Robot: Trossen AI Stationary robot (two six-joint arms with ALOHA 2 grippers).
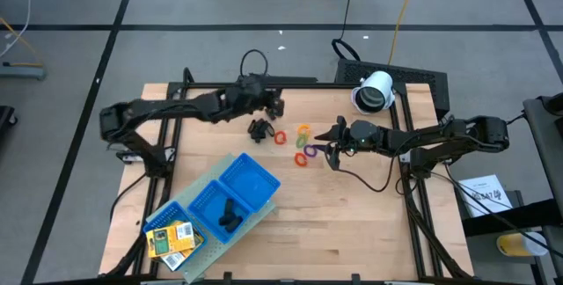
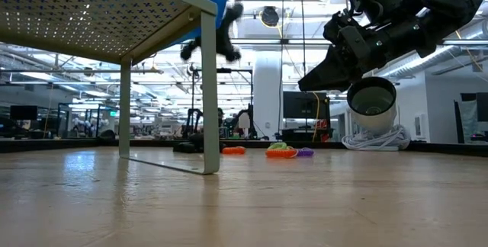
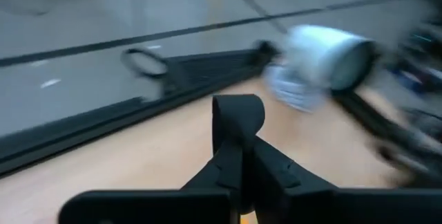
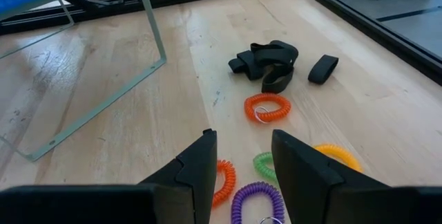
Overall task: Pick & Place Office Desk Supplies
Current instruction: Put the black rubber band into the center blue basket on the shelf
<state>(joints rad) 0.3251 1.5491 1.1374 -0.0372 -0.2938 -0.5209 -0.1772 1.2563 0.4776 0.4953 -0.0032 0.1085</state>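
Note:
My left gripper [image 1: 274, 105] hangs over the far middle of the table, shut on a black clip-like piece [image 3: 238, 113]. In the low view it is a blurred dark shape [image 2: 221, 37] well above the table. More black clips [image 1: 258, 129] lie in a small pile on the wood, one [image 4: 322, 68] apart from the rest. Beside them lie small coiled rings: orange [image 4: 267, 106], red-orange [image 4: 222, 179], green [image 4: 266, 163], purple [image 4: 257, 200] and yellow [image 4: 336, 156]. My right gripper [image 4: 242, 162] is open and hovers just right of the rings [image 1: 303, 144]. Two yellow packs [image 1: 169, 239] lie in the blue tray's near-left compartment. My left gripper pinches the black clip-like piece between its two shut fingers [image 3: 228, 165]. The piece's rounded end [image 3: 238, 110] sticks out beyond the fingertips. It is lifted clear of the table.
The blue three-compartment tray [image 1: 255, 179] stands raised on thin legs [image 2: 207, 87] at the near left, with black pieces [image 1: 230, 215] in its middle compartment. A white cylindrical device [image 1: 374, 91] with its coiled cable sits at the far right. Bare wood lies near and right of the rings.

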